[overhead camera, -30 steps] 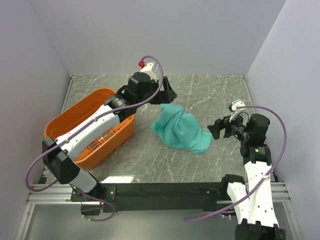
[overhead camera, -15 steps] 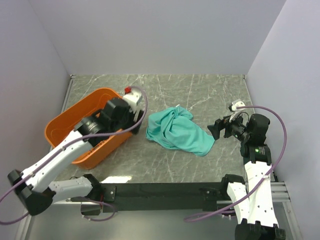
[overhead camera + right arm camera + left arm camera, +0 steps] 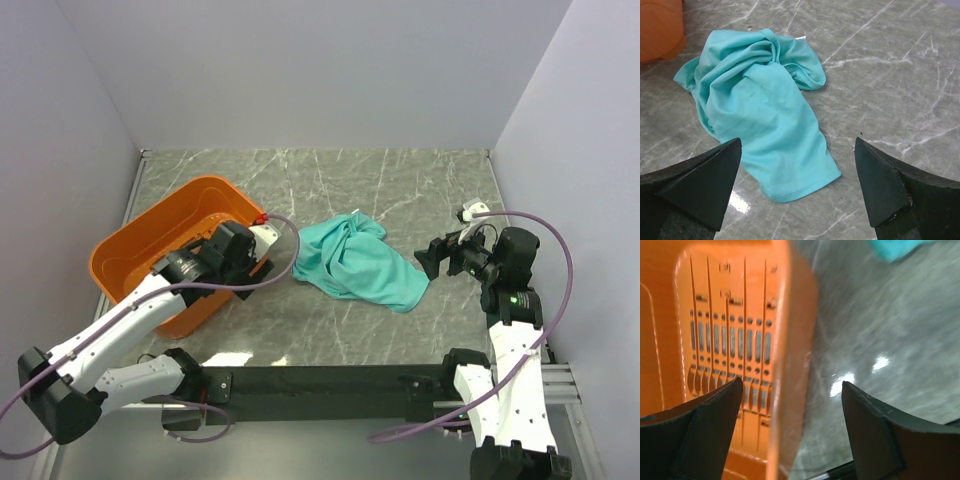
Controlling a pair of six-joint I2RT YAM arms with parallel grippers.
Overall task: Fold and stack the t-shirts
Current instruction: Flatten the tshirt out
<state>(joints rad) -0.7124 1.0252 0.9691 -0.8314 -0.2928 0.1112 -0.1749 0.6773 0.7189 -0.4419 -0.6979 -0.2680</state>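
A crumpled teal-green t-shirt (image 3: 352,262) lies in a loose heap on the marble table, right of the orange basket; nothing holds it. The right wrist view shows the t-shirt (image 3: 760,110) with its hem end nearest me, and a corner of it (image 3: 895,247) shows at the top of the left wrist view. My left gripper (image 3: 792,385) is open and empty, hanging over the basket's right rim, left of the shirt. My right gripper (image 3: 797,141) is open and empty, facing the shirt's right end from a short distance; in the top view the right gripper (image 3: 428,258) sits just right of the cloth.
The orange slotted basket (image 3: 125,240) stands at the left of the table, and its wall (image 3: 725,340) fills the left half of the left wrist view. Grey walls close the table in at the back and both sides. Bare marble (image 3: 420,180) lies behind the shirt.
The left gripper has let the lifted shirt drop onto the table and drawn back and down to the basket's rim. The shirt now lies lower and wider. The right arm has not moved.
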